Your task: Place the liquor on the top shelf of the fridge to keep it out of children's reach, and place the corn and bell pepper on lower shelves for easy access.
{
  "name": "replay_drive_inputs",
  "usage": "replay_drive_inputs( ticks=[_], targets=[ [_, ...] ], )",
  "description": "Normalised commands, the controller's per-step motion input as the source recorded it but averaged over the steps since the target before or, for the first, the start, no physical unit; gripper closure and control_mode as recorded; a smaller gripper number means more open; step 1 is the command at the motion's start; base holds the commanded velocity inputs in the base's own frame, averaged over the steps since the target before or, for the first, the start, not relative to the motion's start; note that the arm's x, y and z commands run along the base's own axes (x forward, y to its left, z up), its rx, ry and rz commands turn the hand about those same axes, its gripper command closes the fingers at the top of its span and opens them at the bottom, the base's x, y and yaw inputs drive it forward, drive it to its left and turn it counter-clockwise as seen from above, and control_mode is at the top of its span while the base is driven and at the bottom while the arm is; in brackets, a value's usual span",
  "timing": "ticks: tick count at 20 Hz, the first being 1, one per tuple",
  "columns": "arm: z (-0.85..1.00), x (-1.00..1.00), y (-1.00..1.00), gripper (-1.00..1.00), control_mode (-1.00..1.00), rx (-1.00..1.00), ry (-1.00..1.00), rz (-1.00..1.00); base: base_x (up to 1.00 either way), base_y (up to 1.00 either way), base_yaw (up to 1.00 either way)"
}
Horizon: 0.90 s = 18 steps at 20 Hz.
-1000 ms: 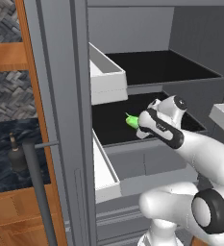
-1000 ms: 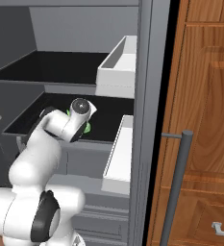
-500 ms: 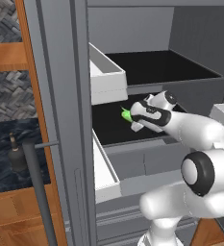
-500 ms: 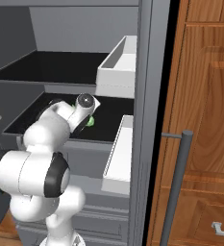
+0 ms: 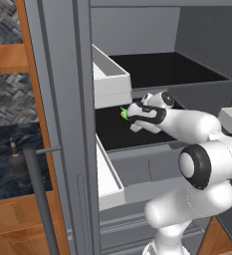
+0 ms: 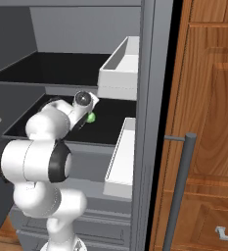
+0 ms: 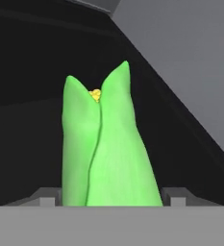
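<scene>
My gripper [image 5: 130,115] is shut on the corn [image 5: 123,114], a bright green ear, inside the open fridge [image 5: 62,99]. It holds the ear a little above a lower shelf [image 5: 118,135], near that black board's left side. In the hand view the corn [image 7: 106,153] stands between my fingertips [image 7: 46,199], its pointed end aimed at the fridge's dark back. The right base view shows the corn [image 6: 90,117] as a green tip past the gripper [image 6: 86,115]. The liquor [image 5: 17,162] stands on the dark counter left of the fridge. A red speck at the far left edge may be the bell pepper.
A higher black shelf [image 5: 172,69] lies above my hand. White door bins [image 5: 110,79] [image 5: 110,182] jut out just left of the arm. The door's bar handle [image 5: 38,199] stands in front. In the right base view wooden cabinets [image 6: 208,122] stand right of the fridge.
The arm has reached further left and deeper over the lower shelf, carrying the corn with it. The elbow has swung forward and now sits higher in both base views.
</scene>
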Motion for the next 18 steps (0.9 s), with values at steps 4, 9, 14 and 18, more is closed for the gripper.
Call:
replay_drive_inputs(
  ticks=[4, 9, 14, 18],
  targets=[
    [0.0, -0.08, 0.02, -1.0, -1.0, -0.05, -0.24, 0.0, 0.0, 0.0, 0.0],
    [0.01, -0.34, 0.0, -1.0, -1.0, -0.04, -0.19, 0.0, 0.0, 0.0, 0.0],
    [0.24, -0.44, -0.08, -1.0, -1.0, -0.03, -0.04, 0.0, 0.0, 0.0, 0.0],
    [0.54, -0.57, -0.08, -1.0, -1.0, -0.04, 0.0, 0.0, 0.0, 0.0, 0.0]
  ],
)
